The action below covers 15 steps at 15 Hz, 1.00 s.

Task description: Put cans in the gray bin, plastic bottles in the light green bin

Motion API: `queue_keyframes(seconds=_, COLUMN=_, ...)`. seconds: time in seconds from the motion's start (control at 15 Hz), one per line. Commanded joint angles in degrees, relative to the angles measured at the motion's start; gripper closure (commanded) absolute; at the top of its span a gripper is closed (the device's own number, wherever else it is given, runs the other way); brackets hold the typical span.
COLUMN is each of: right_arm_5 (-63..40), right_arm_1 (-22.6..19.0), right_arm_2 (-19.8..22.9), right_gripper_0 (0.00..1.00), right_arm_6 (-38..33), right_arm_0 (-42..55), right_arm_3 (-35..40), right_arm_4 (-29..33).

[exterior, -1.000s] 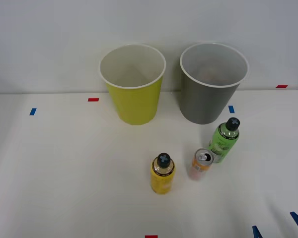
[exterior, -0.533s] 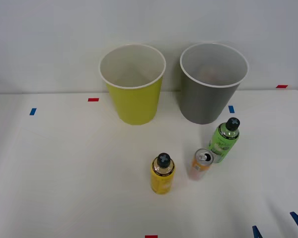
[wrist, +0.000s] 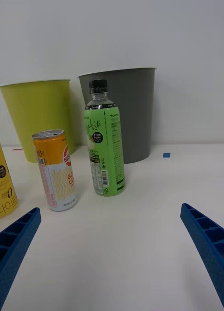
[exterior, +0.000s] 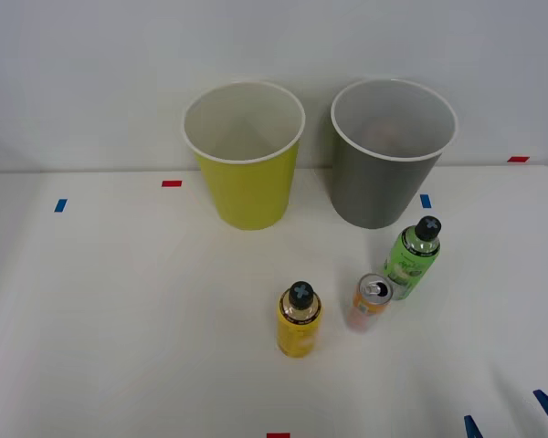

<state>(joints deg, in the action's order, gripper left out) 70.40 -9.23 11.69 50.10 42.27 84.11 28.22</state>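
Note:
An orange can (exterior: pixel 370 303) with a silver top stands upright on the white table. Just behind it to the right is the taller green-labelled plastic bottle (exterior: pixel 413 258). A yellow-labelled plastic bottle (exterior: pixel 299 321) with a black cap stands to the can's left. At the back stand the light green bin (exterior: pixel 247 192) and, to its right, the gray bin (exterior: pixel 374 192). My right gripper (exterior: pixel 511 420) is open, low at the table's near right corner, apart from everything. From the wrist I see the orange can (wrist: pixel 55 170), the green bottle (wrist: pixel 104 146), the yellow bottle's edge (wrist: pixel 2 187) and both fingers (wrist: pixel 209 243).
Small red tape marks (exterior: pixel 171 183) and blue tape marks (exterior: pixel 60 205) dot the white table (exterior: pixel 119 319). A white wall rises right behind the bins. Open table lies between my gripper and the can and bottles.

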Motion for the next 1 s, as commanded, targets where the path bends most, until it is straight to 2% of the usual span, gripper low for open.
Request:
queue_keyframes(seconds=0.07, right_arm_5=0.0, right_arm_1=0.0, right_arm_2=0.0, right_gripper_0=0.0, right_arm_6=0.0, right_arm_0=0.0, right_arm_3=0.0, right_arm_4=0.0)
queue_keyframes(seconds=1.0, right_arm_5=0.0, right_arm_1=0.0, right_arm_2=0.0, right_gripper_0=0.0, right_arm_6=0.0, right_arm_0=0.0, right_arm_3=0.0, right_arm_4=0.0)
